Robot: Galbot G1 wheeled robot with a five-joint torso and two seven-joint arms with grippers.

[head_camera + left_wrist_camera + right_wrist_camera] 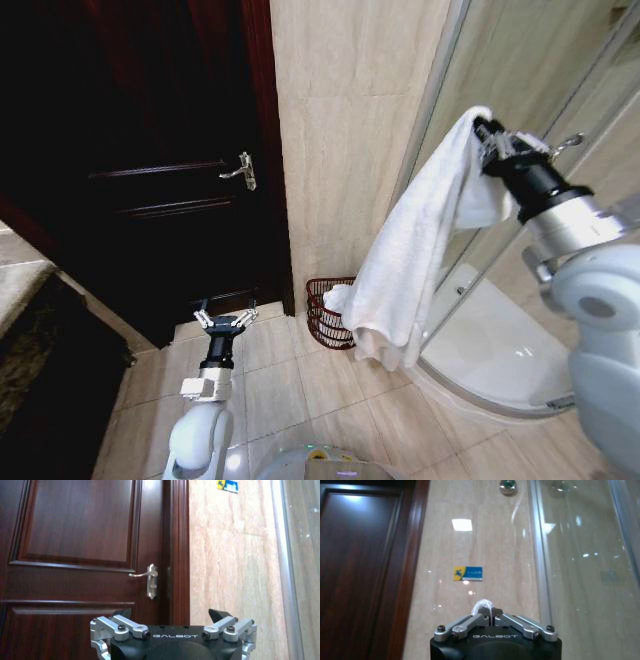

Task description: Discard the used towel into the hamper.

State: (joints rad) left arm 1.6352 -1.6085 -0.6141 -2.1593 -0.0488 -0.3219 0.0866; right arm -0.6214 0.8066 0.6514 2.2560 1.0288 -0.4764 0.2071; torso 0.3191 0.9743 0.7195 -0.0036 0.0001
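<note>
— Where's the towel?
— Hanging white and long from the right gripper, held high by the glass shower wall. Its lower end droops just in front of the hamper.
— And the hamper?
— On the tiled floor, against the beige wall, between the dark door and the shower.
— Claw state?
— The right one is pinched closed, a tuft of towel showing between its fingertips. The left gripper is low near the door, fingers spread wide, holding nothing.
</note>
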